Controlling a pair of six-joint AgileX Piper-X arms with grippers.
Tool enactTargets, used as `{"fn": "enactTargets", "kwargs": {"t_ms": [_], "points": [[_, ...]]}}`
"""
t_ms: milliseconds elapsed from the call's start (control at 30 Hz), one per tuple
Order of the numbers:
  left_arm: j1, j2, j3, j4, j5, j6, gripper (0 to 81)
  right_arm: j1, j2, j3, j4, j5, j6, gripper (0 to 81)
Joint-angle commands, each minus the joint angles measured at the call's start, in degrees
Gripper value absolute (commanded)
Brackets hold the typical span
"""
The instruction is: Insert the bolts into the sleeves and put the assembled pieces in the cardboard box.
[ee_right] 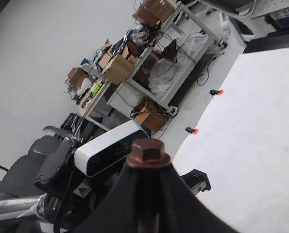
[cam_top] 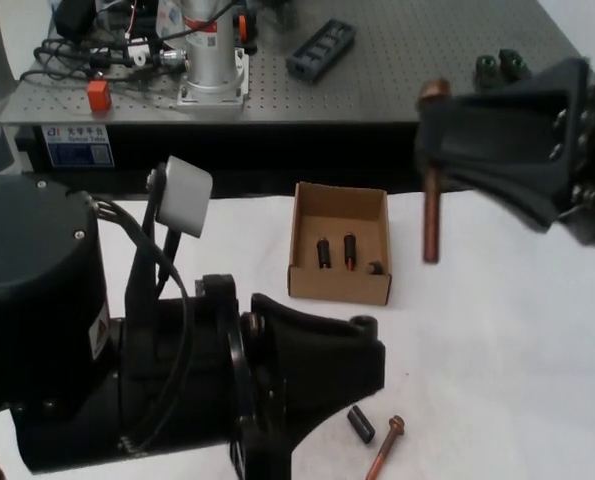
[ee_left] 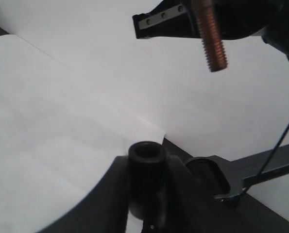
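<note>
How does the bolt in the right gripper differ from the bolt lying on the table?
The held bolt hangs upright, above the table; the loose bolt lies flat on it, beside a black sleeve. The right gripper clamps the held bolt; nothing grips the loose bolt. Both are copper-coloured.

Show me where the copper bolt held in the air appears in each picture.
High view: copper bolt hangs upright at right, in the right arm's fingers.
Left wrist view: its threaded tip points down beyond the black sleeve.
Right wrist view: its hex head, between those fingers.
Shared landmark: the white sheet.
</note>
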Motion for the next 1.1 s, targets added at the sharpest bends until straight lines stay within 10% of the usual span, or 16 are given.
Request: {"fn": "enactTargets", "kwargs": {"t_ms": [0, 967, 1067], "points": [[-0.1, -0.2, -0.2, -1.4, 3.7, 0.8, 0.6, 0.6, 0.3, 0.0, -0.9, -0.5, 0.5, 2.2], [-0.1, -0.2, -0.2, -2.7, -3.3, -5.2, 0.6, 4.5, 4.7, 0.1, 3.8, 0.6, -12.6, 0.3], [-0.1, -0.2, -0.2, -2.7, -4.2, -0.2, 0.6, 4.5, 4.3, 0.1, 3.8, 0.3, -18.4, 13.6]]}}
